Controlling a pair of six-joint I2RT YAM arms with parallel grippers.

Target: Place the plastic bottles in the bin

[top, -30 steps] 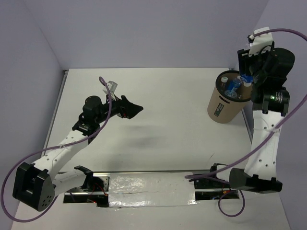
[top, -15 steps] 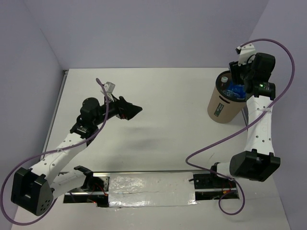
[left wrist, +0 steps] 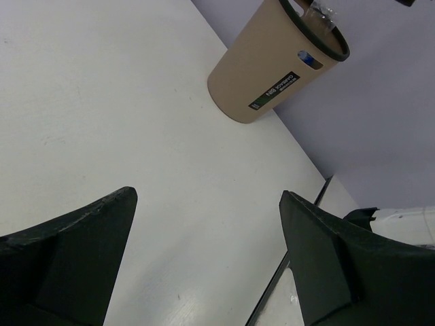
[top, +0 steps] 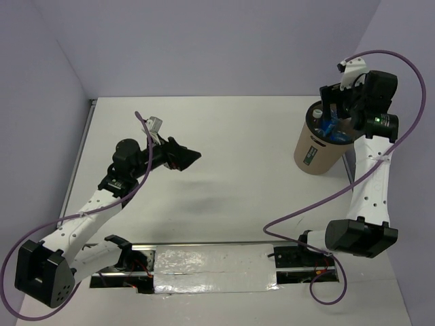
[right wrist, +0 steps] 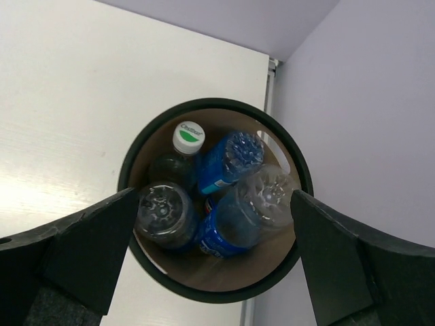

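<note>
The right gripper (right wrist: 212,197) has jaws wide apart, holding nothing, right over the bin (right wrist: 214,103). The plastic bottles (right wrist: 246,207) sit inside it. The left gripper (left wrist: 207,197) is wide apart and empty too, above the table (left wrist: 102,102).

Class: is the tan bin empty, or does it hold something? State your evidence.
Not empty. The right wrist view looks straight down into the bin, where several plastic bottles crowd together and fill most of its opening.
</note>
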